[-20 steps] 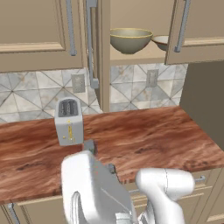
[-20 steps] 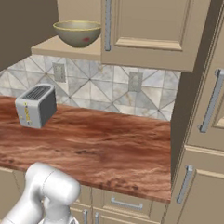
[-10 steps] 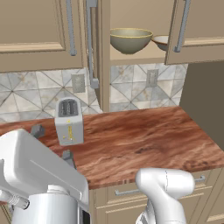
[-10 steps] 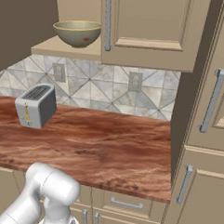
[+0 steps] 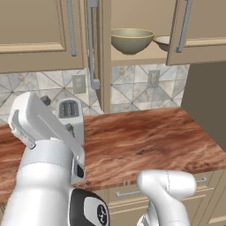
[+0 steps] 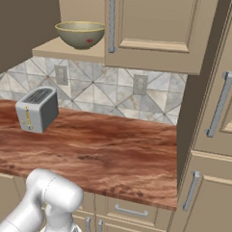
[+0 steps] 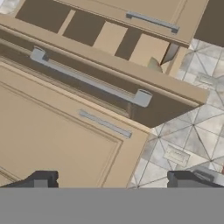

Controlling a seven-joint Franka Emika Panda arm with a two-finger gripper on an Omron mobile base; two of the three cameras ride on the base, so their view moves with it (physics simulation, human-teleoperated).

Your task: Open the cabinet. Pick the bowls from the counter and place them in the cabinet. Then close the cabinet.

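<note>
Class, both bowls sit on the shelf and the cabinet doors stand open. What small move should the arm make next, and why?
Probably bring the open gripper up to the left door, which stands edge-on, to push it shut: the deep bowl and shallow bowl are already inside the cabinet, so only closing remains.

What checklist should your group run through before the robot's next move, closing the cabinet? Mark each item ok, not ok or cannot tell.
1. Deep bowl on the cabinet shelf: ok.
2. Shallow bowl beside it on the shelf: ok.
3. Counter has no bowls left: ok.
4. Gripper open and holding nothing: ok.
5. Left door closed: not ok, it stands open edge-on.
6. Gripper lined up with that door's handle: cannot tell.
</note>
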